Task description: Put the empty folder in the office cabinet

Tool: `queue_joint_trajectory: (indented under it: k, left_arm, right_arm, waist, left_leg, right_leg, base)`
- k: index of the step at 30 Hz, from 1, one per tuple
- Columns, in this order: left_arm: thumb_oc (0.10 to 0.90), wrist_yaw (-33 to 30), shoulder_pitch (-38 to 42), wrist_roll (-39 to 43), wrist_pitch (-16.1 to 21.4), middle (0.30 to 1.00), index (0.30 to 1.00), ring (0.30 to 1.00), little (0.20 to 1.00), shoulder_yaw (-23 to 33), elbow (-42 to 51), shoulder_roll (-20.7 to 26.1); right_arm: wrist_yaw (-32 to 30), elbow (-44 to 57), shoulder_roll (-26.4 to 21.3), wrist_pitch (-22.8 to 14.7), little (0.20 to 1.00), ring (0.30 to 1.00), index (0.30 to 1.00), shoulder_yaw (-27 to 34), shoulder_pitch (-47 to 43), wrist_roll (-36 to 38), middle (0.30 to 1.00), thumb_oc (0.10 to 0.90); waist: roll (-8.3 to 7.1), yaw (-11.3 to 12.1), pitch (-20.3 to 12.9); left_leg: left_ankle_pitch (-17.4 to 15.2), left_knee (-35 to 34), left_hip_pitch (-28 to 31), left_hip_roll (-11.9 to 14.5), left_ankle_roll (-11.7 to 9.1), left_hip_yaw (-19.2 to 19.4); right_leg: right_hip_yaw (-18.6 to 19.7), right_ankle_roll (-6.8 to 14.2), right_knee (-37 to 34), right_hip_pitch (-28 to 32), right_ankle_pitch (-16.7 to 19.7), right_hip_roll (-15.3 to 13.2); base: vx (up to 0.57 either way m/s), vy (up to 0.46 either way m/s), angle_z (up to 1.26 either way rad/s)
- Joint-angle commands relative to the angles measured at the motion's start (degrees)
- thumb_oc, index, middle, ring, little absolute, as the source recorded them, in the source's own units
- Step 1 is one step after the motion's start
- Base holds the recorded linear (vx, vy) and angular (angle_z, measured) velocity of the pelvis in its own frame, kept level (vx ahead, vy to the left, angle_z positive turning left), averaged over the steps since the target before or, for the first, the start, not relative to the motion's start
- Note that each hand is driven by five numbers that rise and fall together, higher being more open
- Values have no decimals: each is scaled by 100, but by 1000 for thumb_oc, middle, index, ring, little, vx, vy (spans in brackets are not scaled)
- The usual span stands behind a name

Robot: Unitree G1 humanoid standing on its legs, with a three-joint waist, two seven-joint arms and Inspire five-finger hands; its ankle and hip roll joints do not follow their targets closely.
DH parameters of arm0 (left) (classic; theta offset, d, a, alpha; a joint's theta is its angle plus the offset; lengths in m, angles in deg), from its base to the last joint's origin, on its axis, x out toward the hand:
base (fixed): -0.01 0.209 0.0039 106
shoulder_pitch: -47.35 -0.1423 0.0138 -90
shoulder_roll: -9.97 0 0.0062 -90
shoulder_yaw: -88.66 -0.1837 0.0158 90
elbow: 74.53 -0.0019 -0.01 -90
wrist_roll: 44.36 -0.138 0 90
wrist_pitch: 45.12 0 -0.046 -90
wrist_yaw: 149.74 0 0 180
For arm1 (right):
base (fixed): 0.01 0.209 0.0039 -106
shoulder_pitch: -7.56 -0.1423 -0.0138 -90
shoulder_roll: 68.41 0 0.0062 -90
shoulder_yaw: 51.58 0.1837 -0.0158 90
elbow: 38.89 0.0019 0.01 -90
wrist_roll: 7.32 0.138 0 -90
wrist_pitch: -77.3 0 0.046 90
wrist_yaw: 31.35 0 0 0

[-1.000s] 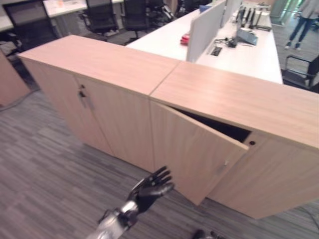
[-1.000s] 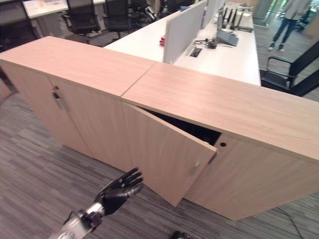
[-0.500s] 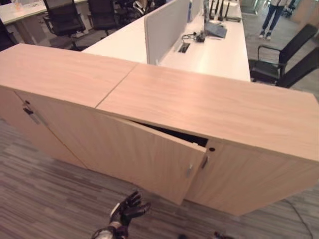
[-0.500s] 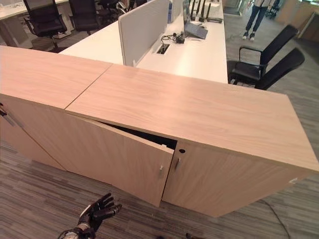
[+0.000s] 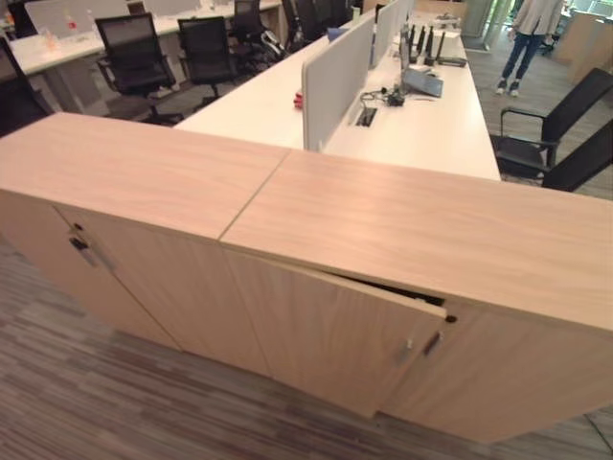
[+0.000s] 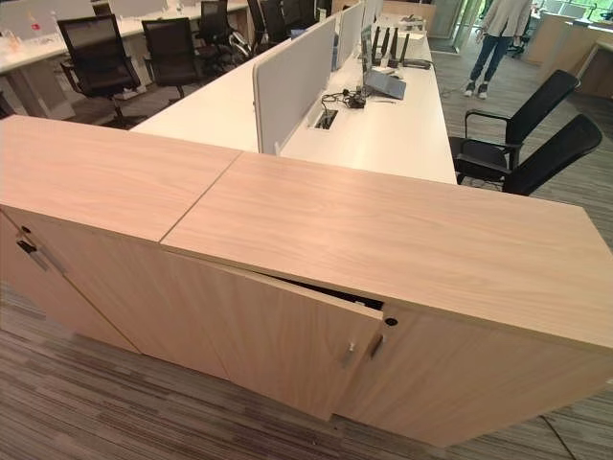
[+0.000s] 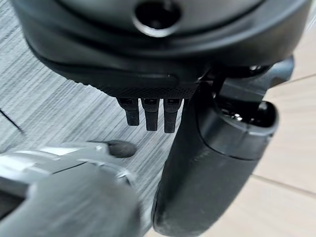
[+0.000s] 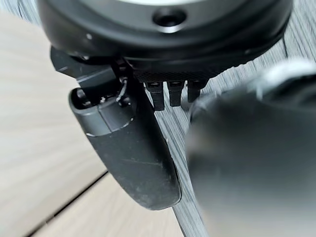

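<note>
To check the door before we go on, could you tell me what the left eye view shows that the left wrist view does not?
Left eye view: the cabinet door slightly ajar, the white desk behind, a person far off. Left wrist view: the left hand close up. Both: the pale cabinet and the grey floor.

you're in an open-plan office: low wooden cabinets stand on grey carpet, and behind them a long white worktop with grey divider screens, cables and black mesh swivel chairs around it
</note>
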Motion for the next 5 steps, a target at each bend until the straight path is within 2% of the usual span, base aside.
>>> queue_joint_trajectory:
  k: [1, 5]
  left_arm:
    - [800, -225, -8, -563, 237, 900, 900, 900, 900, -201, -76, -42]
    - [800, -387, 41, -842, 334, 900, 900, 900, 900, -489, 168, -14]
  right_arm:
    - [13, -274, -19, -94, 900, 900, 900, 36, -379, -86, 900, 800]
    - [-70, -202, -38, -134, 900, 900, 900, -32, -386, -163, 900, 800]
  waist:
    - [-127, 175, -62]
    - [-132, 167, -71]
  left_leg:
    - [-339, -37, 88, 247, -505, -105]
    - [-362, -37, 91, 214, -469, -112]
  right_leg:
    - [63, 281, -148, -47, -146, -96]
    - [57, 323, -148, -56, -96, -133]
  base:
    - [-7, 36, 5]
    - [-5, 15, 0]
